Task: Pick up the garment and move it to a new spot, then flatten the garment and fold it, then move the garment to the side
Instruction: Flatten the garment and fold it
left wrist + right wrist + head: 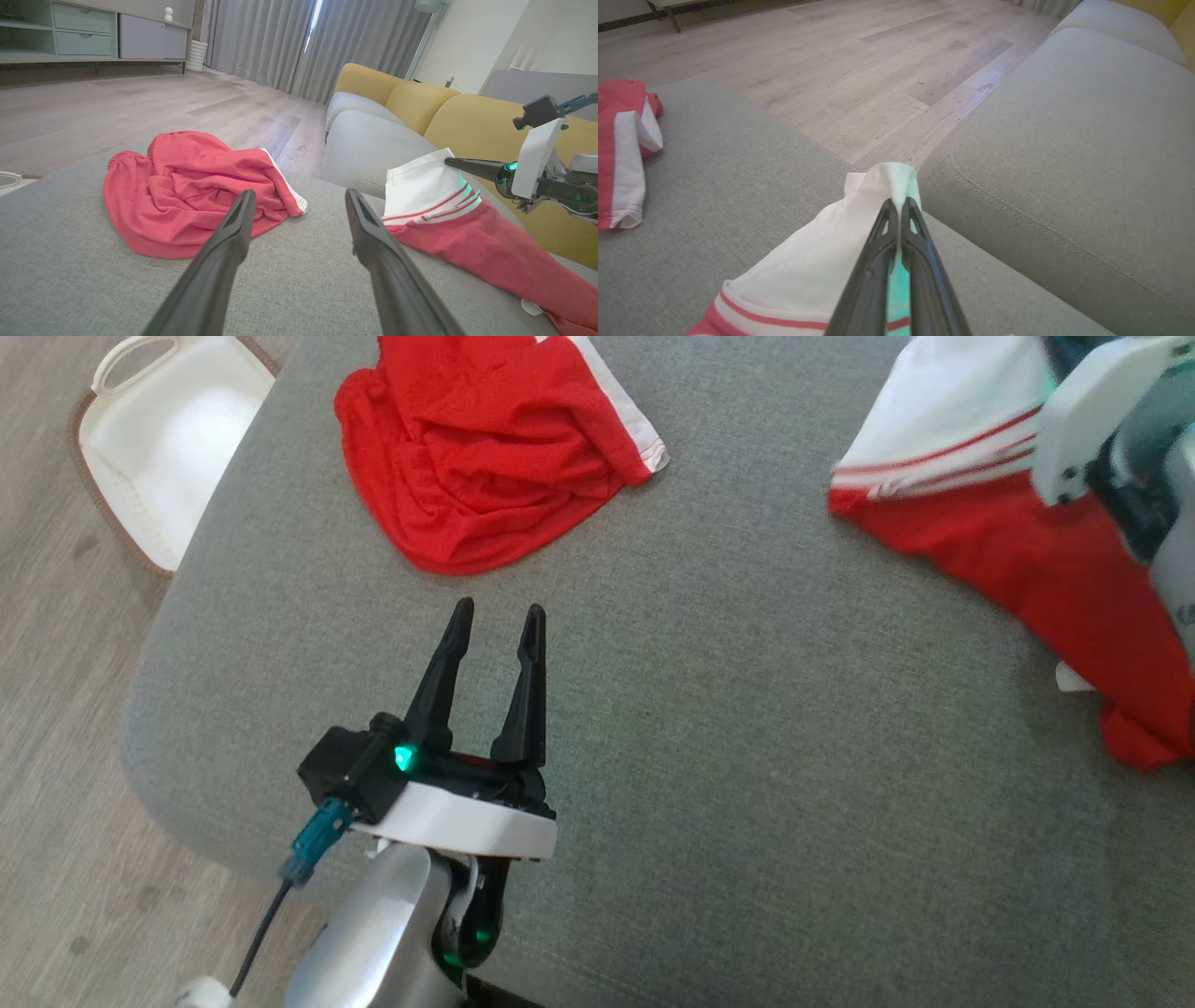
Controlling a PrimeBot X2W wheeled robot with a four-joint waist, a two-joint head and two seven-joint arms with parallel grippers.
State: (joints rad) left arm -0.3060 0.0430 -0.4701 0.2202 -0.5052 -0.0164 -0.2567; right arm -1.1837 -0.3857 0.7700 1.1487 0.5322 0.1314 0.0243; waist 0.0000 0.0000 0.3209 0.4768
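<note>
Left pincer: nearest item, fingers spread, poised above the grey cushion. Cushion: broad seat under both pincers. Red-and-white garment: right of the left pincer, trailing across the cushion, white end raised and pinched in the right pincer, whose fingers are pressed together on the fabric. Crumpled red shorts: just ahead of the left pincer's tips, not touching. White basket: on the floor, ahead-left.

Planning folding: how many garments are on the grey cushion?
2. A crumpled red garment lies ahead of the left gripper; a red-and-white garment is at the right, its white end pinched by the right gripper. Others may be hidden.
</note>
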